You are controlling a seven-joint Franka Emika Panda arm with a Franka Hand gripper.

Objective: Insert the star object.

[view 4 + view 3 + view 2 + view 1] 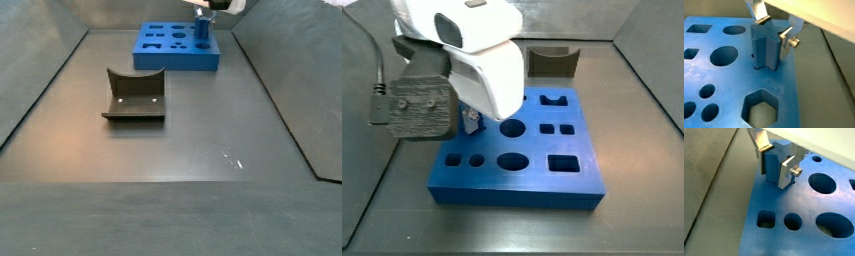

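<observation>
Upright, pincer (773, 28) around star object (765, 50)

I see a plain grey floor (187, 150) filling most of the side view, matte, with a few small bright specks toward 4 o'clock. Grey walls (287, 70) rise on each flank and slope inward toward 12 o'clock, meeting the floor along thin dark seams. The back wall (583, 15) is paler and looks brushed, catching soft, even light. In a wrist view I see the same grey floor (711, 178), crossed by a seam, with faint scratches. I make out no windows or furniture.

The gripper (774, 25) sits over the blue board.
</observation>
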